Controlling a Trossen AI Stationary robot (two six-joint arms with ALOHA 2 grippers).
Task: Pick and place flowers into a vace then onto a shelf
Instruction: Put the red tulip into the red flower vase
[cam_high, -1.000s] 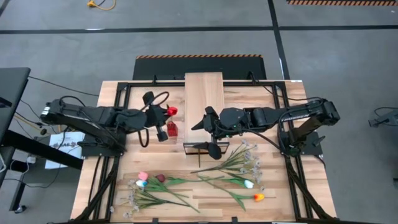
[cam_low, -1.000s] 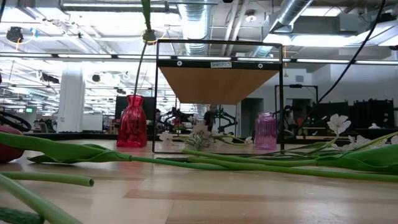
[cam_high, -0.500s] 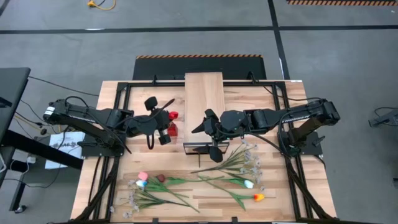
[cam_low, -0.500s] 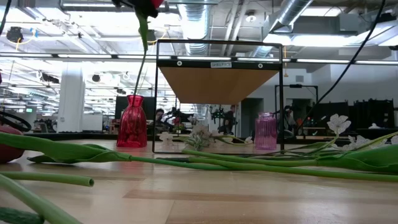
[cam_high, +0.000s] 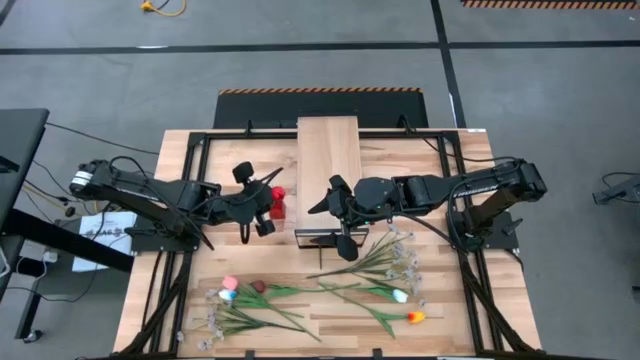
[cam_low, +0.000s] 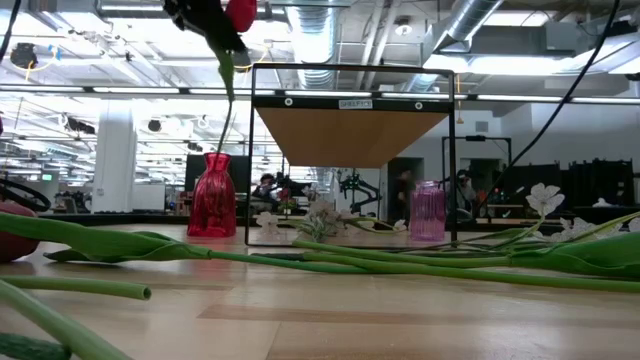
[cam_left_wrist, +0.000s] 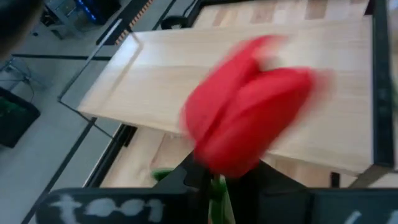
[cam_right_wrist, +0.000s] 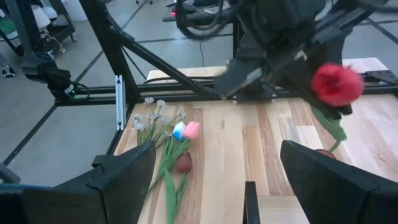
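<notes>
left gripper (cam_high: 268, 203): above the vase (cam_low: 212, 196), left of the shelf (cam_high: 328, 165)
right gripper (cam_high: 337, 215): right of the left gripper, by the shelf's near end
flowers (cam_high: 380, 270): on the table (cam_high: 500, 300) in front of both grippers

Counter (cam_high: 500, 320): slatted light wood. On it: shelf (cam_high: 328, 165) on black frame at the far middle; red vase (cam_low: 212, 196) just left of the shelf; purple vase (cam_low: 427, 211); loose flowers (cam_high: 375, 275) lying across the near half, tulips and pale sprays.
</notes>
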